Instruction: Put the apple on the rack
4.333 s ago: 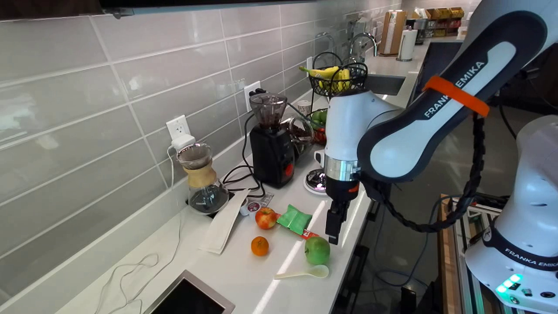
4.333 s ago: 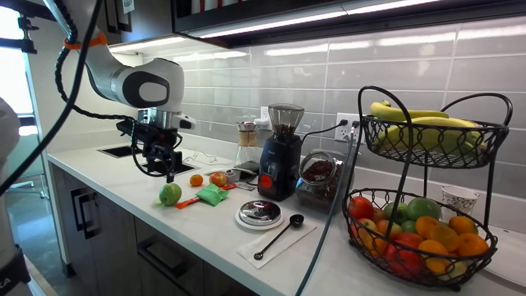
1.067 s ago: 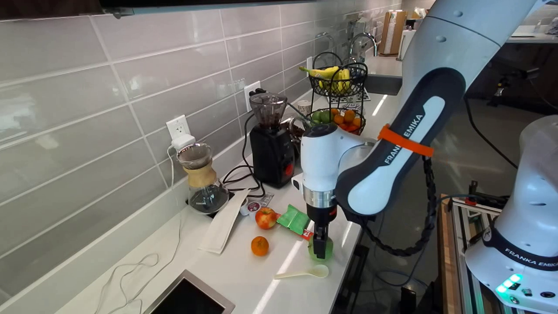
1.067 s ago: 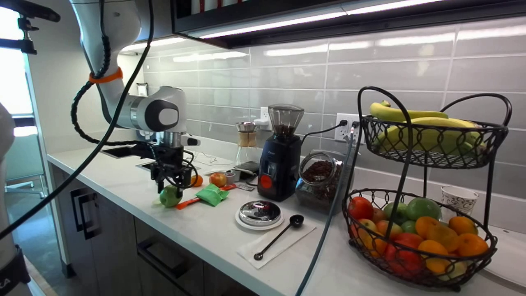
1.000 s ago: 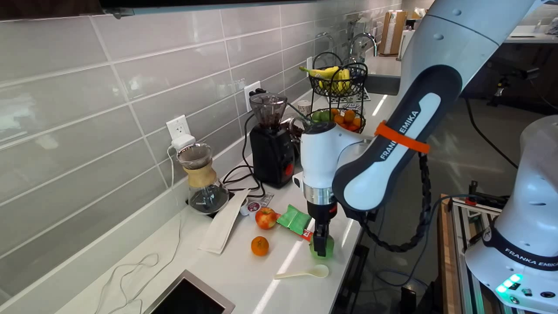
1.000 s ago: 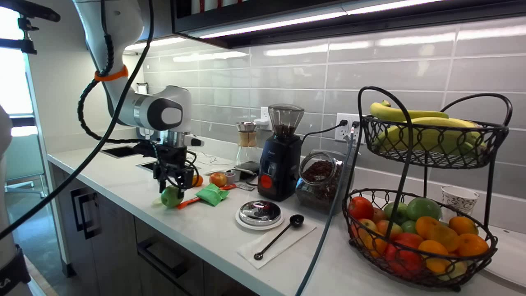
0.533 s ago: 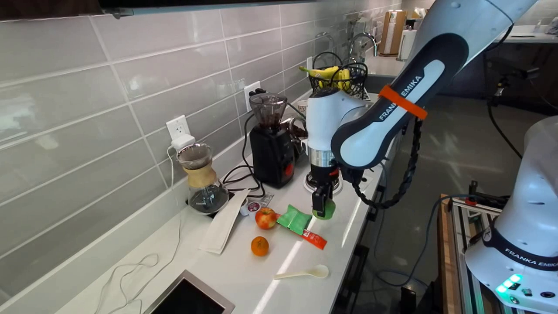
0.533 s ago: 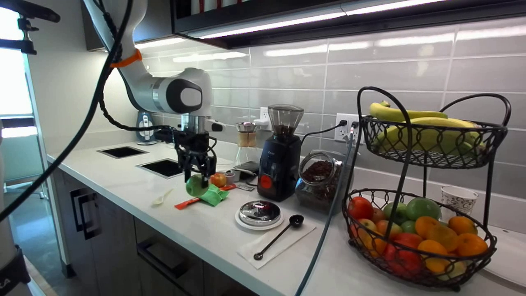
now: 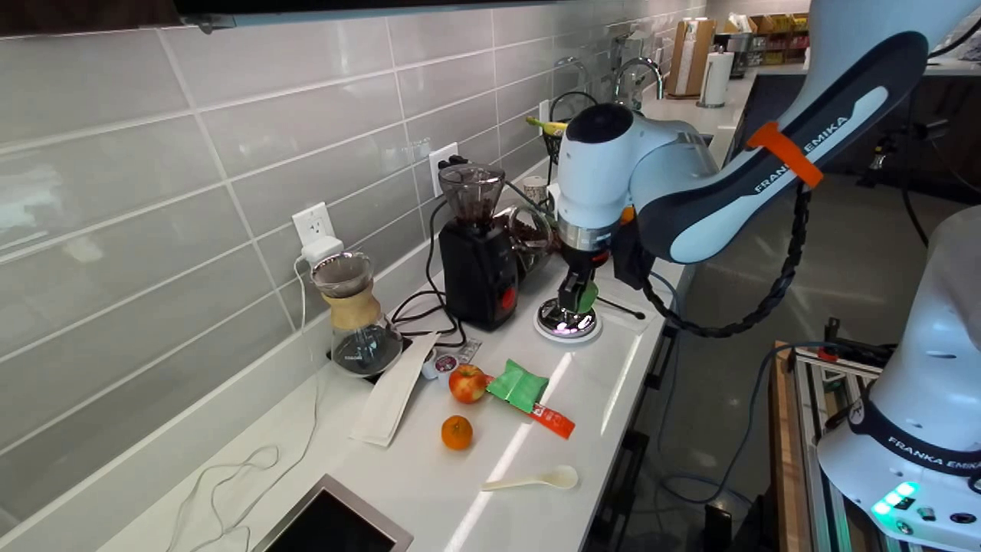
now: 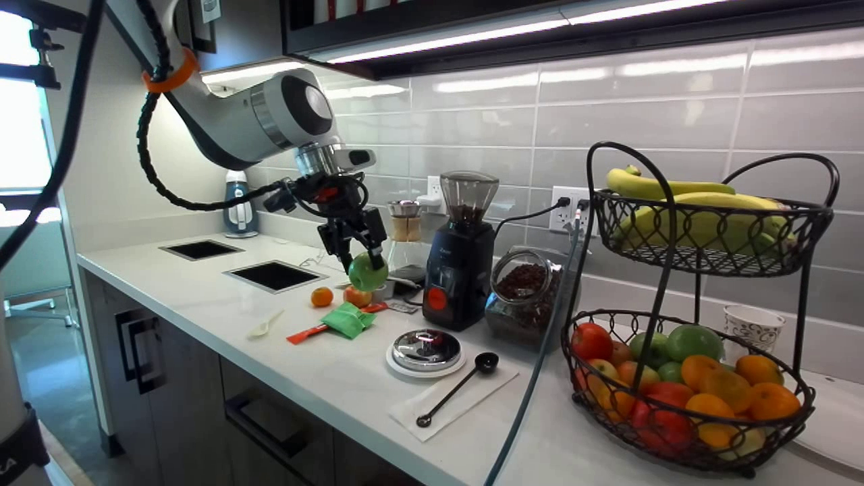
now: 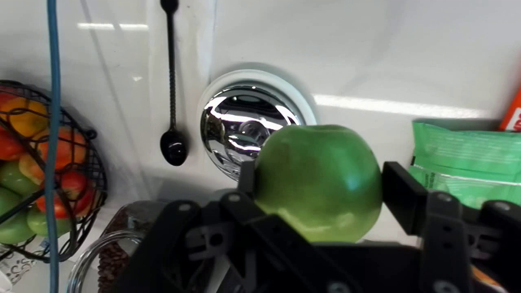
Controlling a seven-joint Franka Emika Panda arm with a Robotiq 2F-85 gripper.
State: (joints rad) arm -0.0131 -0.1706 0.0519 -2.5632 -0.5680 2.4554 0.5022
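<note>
This is a kitchen; home or office, I cannot tell. A pale countertop (image 10: 364, 381) runs along a gray tile backsplash (image 10: 472, 128), above dark cabinets (image 10: 185, 378). Farther along stand a faucet (image 9: 640, 60) and a paper towel roll (image 9: 716, 78). Nearer are a coffee grinder (image 10: 459, 270), a glass carafe (image 9: 355, 313), a jar of beans (image 10: 532, 302), and a 2-tier wire rack (image 10: 702, 263) with bananas (image 10: 703, 187) and oranges (image 10: 729, 388).

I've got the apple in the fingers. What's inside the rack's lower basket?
In an exterior view, the rack's lower basket holds red fruit, green fruit and orange fruit. These cover whatever sits deeper, at the centre and bottom, so that cannot be seen.
</note>
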